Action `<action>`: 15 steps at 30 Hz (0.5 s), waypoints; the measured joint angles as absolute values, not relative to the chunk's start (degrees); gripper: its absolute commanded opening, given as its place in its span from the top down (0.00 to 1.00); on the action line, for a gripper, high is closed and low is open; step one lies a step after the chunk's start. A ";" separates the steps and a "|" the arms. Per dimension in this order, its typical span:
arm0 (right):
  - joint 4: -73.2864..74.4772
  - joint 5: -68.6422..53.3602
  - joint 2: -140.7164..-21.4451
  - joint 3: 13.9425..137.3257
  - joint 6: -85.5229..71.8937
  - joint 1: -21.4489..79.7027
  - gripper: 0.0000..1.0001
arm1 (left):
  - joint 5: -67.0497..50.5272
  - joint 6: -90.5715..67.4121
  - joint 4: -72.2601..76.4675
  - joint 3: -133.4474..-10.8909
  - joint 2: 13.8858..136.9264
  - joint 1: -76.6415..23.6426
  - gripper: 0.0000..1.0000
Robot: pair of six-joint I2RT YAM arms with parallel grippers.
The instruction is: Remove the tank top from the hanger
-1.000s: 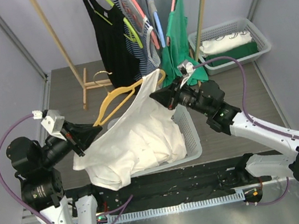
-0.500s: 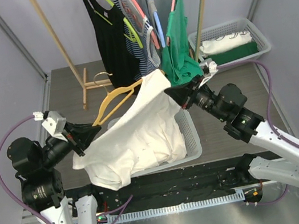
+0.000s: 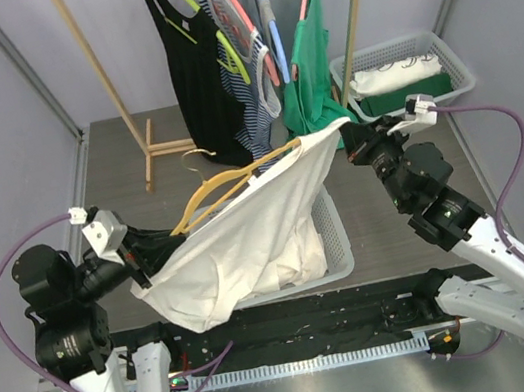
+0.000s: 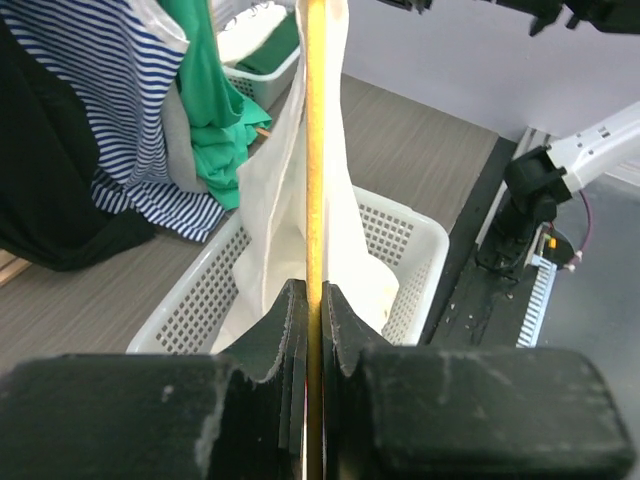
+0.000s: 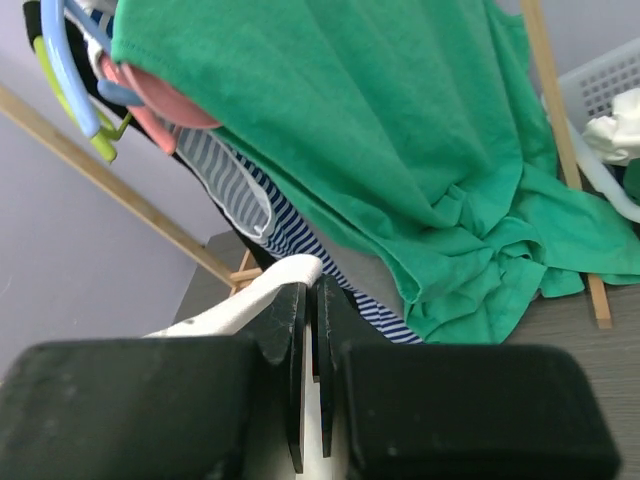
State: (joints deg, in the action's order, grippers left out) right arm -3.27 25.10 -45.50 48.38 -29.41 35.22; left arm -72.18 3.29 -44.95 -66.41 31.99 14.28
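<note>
Over the basket [image 3: 332, 229], the left pincer [image 4: 313, 310] grips the hanger [image 4: 315, 120]; the right pincer [image 5: 311, 300] grips the tank top [image 3: 248, 234]. Best to pull slowly, hanger held tight.

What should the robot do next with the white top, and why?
Probably the right hand should tug the top a little rightward: it pinches the taut edge, the left hand clamps the hanger, and one hanger arm sits inside the top.
</note>
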 measured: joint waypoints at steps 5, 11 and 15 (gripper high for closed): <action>-0.80 27.97 -45.50 49.52 -30.65 33.54 0.99 | -73.84 5.30 -47.90 -69.89 31.92 14.28 1.00; 3.03 28.18 -45.21 49.41 -32.08 31.81 0.99 | -74.46 6.15 -48.82 -72.69 31.90 14.28 1.00; 4.10 26.15 -42.61 46.65 -32.29 31.59 0.99 | -74.59 2.26 -44.60 -72.51 31.86 14.28 1.00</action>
